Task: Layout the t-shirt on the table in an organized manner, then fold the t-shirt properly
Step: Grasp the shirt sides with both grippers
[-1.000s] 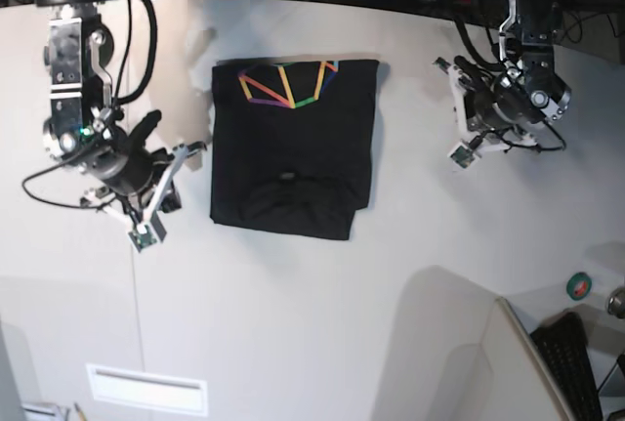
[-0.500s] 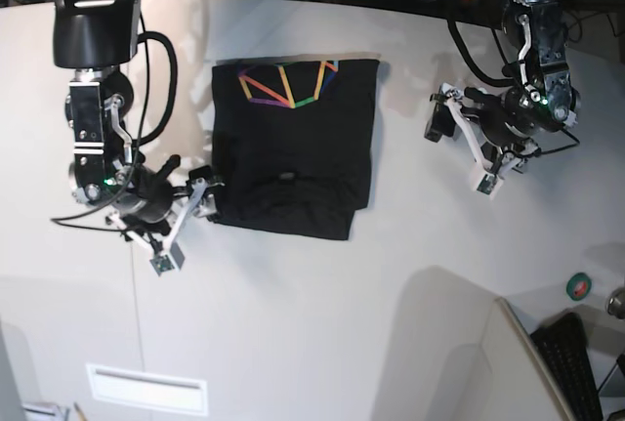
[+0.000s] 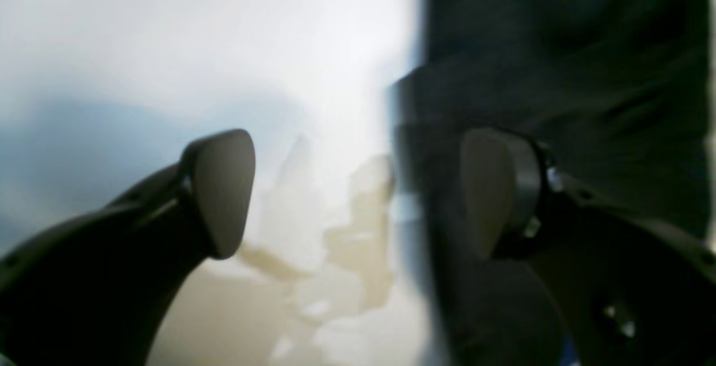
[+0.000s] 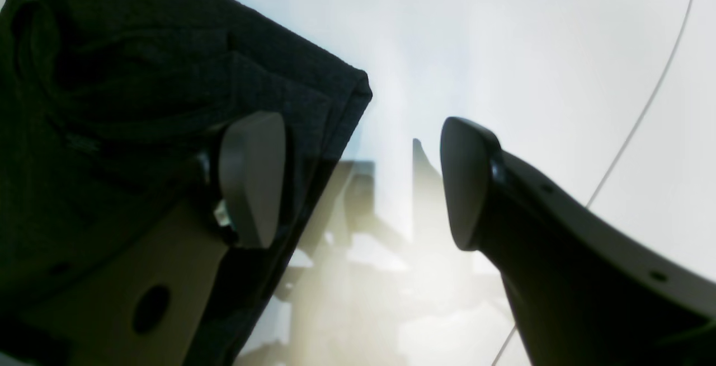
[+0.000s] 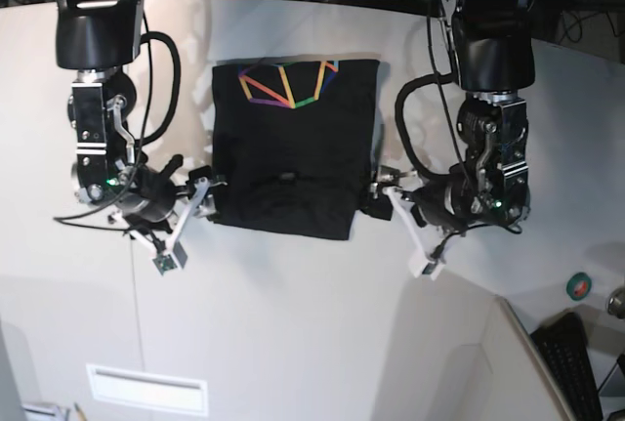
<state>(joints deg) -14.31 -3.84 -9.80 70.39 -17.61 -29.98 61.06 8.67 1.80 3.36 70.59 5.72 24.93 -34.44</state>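
The black t-shirt [image 5: 293, 152] lies folded into a rectangle on the off-white table [image 5: 293, 294], its rainbow print [image 5: 288, 84] at the far end. My right gripper [image 5: 207, 193] stands open at the shirt's near-left corner. In the right wrist view this gripper [image 4: 358, 181] has one finger [image 4: 251, 178] over the t-shirt [image 4: 140, 103] and the other over bare table [image 4: 503, 47]. My left gripper [image 5: 376, 198] stands open at the near-right corner. The blurred left wrist view shows it [image 3: 358, 192] straddling the edge of the t-shirt [image 3: 559, 47].
A thin dark seam [image 5: 134, 294] runs across the table at the left. A keyboard [image 5: 571, 362] and a small round green object [image 5: 578, 286] sit at the near right. A white slot [image 5: 146, 389] lies near the front. Cables crowd the far edge.
Both grippers have opened. The left arm swung in from the right to the shirt's near-right corner. The right arm came down to the near-left corner.
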